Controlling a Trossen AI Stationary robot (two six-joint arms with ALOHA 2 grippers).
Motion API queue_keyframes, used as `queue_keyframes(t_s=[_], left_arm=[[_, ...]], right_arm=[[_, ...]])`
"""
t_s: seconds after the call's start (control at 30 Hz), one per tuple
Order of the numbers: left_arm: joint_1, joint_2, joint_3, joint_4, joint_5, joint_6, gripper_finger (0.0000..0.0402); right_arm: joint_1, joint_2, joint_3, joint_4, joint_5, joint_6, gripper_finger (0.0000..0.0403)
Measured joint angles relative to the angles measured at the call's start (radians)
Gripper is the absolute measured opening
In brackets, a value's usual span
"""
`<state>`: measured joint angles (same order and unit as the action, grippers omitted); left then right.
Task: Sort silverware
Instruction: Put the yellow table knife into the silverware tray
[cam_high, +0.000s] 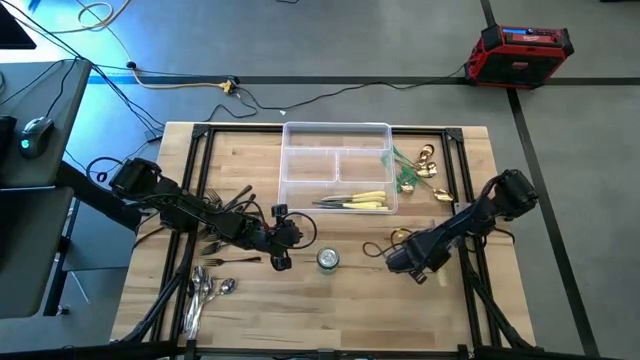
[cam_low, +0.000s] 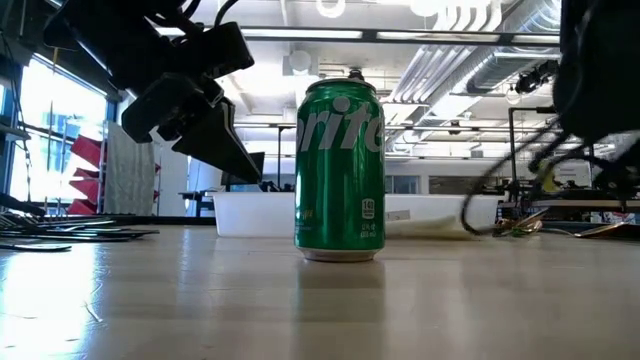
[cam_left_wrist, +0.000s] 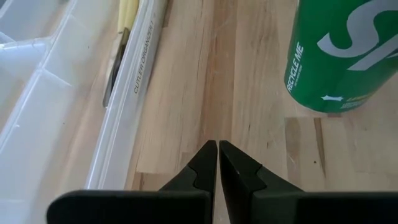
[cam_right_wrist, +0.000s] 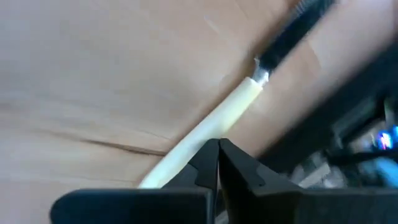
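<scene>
OK, high view: left end effector (cam_high: 281, 262) hangs low over the tabletop (cam_high: 150, 250), just left of the green can (cam_high: 327, 260), fingers together, nothing in them. Right end effector (cam_high: 412, 270) is down on the right side of the tabletop, in front of the clear tray (cam_high: 335, 130). Silverware spread out: dark forks (cam_high: 222, 200) near the left arm, silver spoons (cam_high: 205, 290) at front-left, cream-handled knives (cam_high: 358, 201) in the tray's front compartment, green-handled pcs (cam_high: 408, 172) w/ gold ends just right of the tray, a gold-ended pc (cam_high: 400, 238) just beside the right end effector.

Low view: can (cam_low: 340, 172) upright, centre frame, tray (cam_low: 250, 214) behind it. Left end effector (cam_low: 248, 170) hangs left of the can, tips pointing down, off the tabletop (cam_low: 320, 300). Gold-ended pcs (cam_low: 520, 228) lie at right, partly hidden by the blurred right arm.

Left wrist view: fingertips (cam_left_wrist: 210, 155) pressed together, empty. Can (cam_left_wrist: 342, 56) off to one side, tray wall (cam_left_wrist: 134, 93) to the other, cream handle (cam_left_wrist: 127, 15) visible inside the tray.

Right wrist view: fingertips (cam_right_wrist: 211, 152) closed, tips meeting over a cream-handled knife (cam_right_wrist: 211, 134) w/ a dark blade, lying diagonal on the wood. Contact w/ the handle looks likely but it's not actually pinched, frame blurred.
</scene>
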<state>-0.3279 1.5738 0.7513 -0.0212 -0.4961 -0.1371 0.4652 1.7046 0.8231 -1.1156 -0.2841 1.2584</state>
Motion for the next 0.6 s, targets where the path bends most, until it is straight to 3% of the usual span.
queue_keyframes(t_s=[0.27,0.47,0.6], left_arm=[[0.000,0.000,0.000,0.003,0.000,0.000,0.0000],[0.000,0.000,0.000,0.002,0.003,0.000,0.0000],[0.000,0.000,0.000,0.002,0.008,0.000,0.0000]], right_arm=[[0.000,0.001,0.191,0.010,0.330,-0.092,0.0000],[-0.015,0.001,0.265,-0.001,0.421,-0.057,0.0005],[-0.040,0.001,0.264,0.120,0.443,-0.119,0.0034]])
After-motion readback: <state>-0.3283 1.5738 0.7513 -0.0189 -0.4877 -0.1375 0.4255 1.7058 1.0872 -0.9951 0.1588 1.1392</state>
